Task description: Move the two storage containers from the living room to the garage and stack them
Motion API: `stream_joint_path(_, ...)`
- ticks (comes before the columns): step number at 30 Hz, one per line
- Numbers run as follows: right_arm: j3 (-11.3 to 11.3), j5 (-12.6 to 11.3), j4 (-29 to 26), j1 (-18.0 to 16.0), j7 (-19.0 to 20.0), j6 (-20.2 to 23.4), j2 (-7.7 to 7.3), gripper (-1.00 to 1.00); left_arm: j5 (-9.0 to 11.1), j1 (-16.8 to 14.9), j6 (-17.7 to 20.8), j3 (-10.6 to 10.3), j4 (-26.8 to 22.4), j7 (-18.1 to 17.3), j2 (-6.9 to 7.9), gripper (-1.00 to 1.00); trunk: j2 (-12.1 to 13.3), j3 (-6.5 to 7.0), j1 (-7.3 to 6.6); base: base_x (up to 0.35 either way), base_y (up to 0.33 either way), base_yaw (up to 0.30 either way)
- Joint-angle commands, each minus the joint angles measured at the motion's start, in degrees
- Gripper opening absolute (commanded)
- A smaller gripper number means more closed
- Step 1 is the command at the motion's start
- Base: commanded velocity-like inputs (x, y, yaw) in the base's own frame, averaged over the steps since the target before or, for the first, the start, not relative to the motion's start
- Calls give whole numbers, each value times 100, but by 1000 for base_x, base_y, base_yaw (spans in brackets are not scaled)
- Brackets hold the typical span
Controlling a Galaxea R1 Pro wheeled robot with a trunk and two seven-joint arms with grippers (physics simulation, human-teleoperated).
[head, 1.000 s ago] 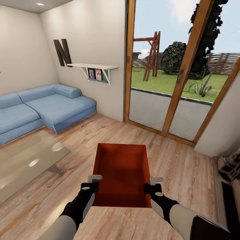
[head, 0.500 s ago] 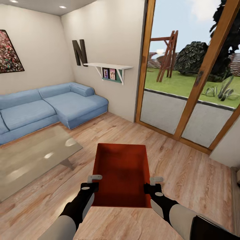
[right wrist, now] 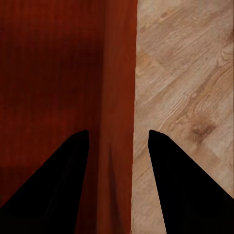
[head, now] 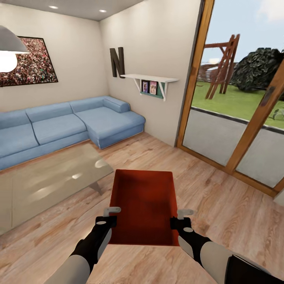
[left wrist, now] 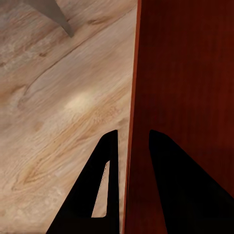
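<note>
One orange-red storage container [head: 144,205] hangs level in front of me, above the light wood plank floor [head: 221,205] of the living room. My left gripper [head: 108,217] is shut on its left side wall and my right gripper [head: 181,219] is shut on its right side wall. In the left wrist view the two dark fingers straddle the thin red wall [left wrist: 134,97], with the gripper [left wrist: 132,146] across it. The right wrist view shows the same grip [right wrist: 118,141] on the other wall [right wrist: 119,73]. The bin's inside is empty. The second container is out of view.
A blue corner sofa [head: 59,126] runs along the left wall. A low glass table [head: 47,177] stands close at the left front. Wood-framed glass doors [head: 236,118] are at the right, and a wall shelf [head: 150,79] hangs between. A lamp [head: 8,47] hangs top left.
The whole view has swung to the left: sofa, shelf and doors have slid right in the picture. The container and both grippers keep the same place before me.
</note>
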Motion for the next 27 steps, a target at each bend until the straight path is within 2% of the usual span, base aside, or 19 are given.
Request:
stream_joint_path(1, -29, -39, -11, -3, -15, 1, -4, -100, -123, -4, 50, 6, -17, 38, 3, -100, -10, -10, 3, 0, 0, 300)
stream_joint_path(27, -29, -39, -9, -2, -21, -7, -4, -100, -123, -4, 50, 11, -17, 38, 3, -100, -10, -10, 3, 0, 0, 300)
